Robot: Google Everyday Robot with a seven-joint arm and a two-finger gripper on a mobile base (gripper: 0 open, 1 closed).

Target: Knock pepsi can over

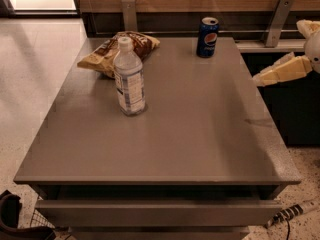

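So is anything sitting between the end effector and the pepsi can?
Nothing visible. The cream end effector hangs off the grey table's right edge; only bare tabletop separates it from the dark blue pepsi can.

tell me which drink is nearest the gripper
The pepsi can, far right; the gripper hovers beyond the table's right edge, the water bottle stands further left.

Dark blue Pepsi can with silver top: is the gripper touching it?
Apart. The camera view shows the cream-coloured gripper beyond the right edge of the grey table, with a wide gap to the upright dark blue metal pepsi can.
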